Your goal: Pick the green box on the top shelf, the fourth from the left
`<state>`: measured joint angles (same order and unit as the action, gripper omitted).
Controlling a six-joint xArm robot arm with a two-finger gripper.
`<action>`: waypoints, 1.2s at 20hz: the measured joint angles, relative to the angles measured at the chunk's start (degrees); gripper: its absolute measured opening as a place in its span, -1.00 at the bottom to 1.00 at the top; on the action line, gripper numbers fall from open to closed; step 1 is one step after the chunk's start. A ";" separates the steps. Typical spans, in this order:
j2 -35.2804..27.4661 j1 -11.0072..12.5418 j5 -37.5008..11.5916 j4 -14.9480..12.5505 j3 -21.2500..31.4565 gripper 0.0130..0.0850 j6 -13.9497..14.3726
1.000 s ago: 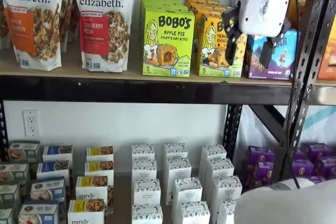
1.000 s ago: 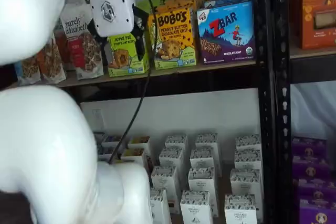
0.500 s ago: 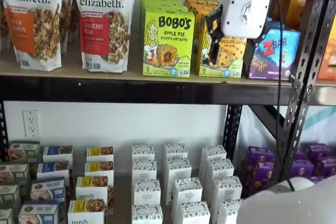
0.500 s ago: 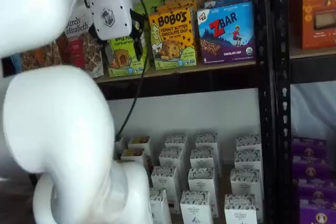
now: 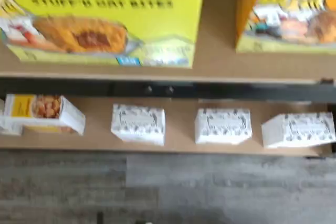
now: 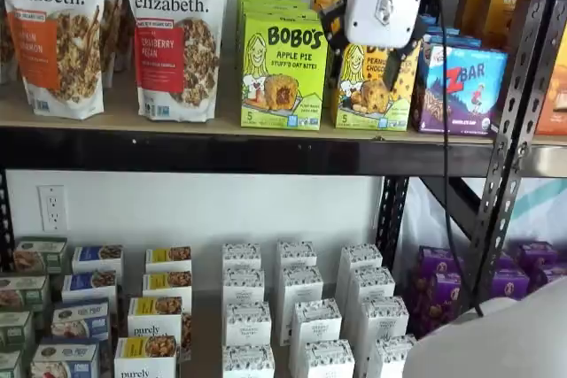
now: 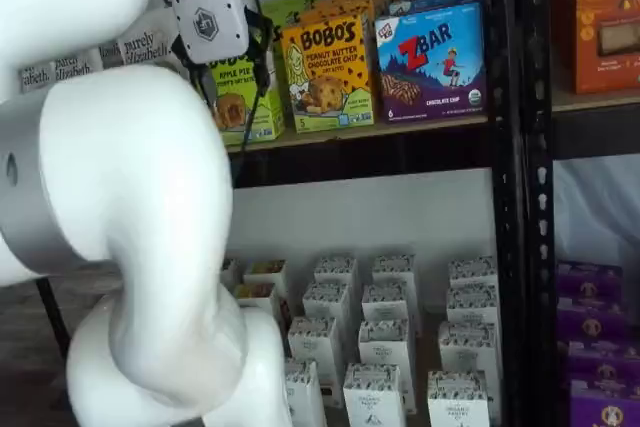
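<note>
While my hand hangs before the yellow-orange box with its black fingers spread apart and nothing between them, the green box stands upright just beside it on the top shelf, untouched. Granola bags stand further along from the green box.

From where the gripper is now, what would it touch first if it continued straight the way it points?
Probably something below the lime-green Bobo's Apple Pie carton and the yellow-orange Bobo's box beside it. The white gripper with black fingers, open, hangs before both in a shelf view; depth is unclear.
</note>
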<state>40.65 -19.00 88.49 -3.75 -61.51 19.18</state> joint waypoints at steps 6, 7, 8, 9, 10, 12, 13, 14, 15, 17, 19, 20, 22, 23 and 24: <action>-5.22 -0.83 -2.81 -0.39 -4.35 1.00 0.89; -6.10 -0.88 -3.02 -0.55 -5.14 1.00 0.96; -6.96 -0.89 -3.23 -0.64 -5.89 1.00 0.98; -7.78 -0.91 -3.49 -0.74 -6.59 1.00 1.01; -8.52 -0.92 -3.73 -0.81 -7.26 1.00 1.04; -10.15 -1.01 -4.09 -0.97 -8.80 1.00 1.14; -10.86 -1.15 -4.05 -1.23 -9.48 1.00 1.29; -11.45 -1.28 -4.00 -1.50 -10.05 1.00 1.44; -11.92 -1.29 -4.16 -1.49 -10.51 1.00 1.45; -12.69 -1.02 -4.79 -0.91 -11.30 1.00 1.15; -13.49 -0.82 -4.87 -0.49 -12.23 1.00 0.90; -14.06 -0.70 -4.73 -0.27 -12.92 1.00 0.75; -15.21 -0.71 -4.31 -0.35 -14.35 1.00 0.74; -15.84 -0.72 -3.94 -0.29 -15.14 1.00 0.72; -16.39 -0.65 -3.69 0.06 -15.79 1.00 0.61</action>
<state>24.27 -19.65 84.80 -3.69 -77.30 19.79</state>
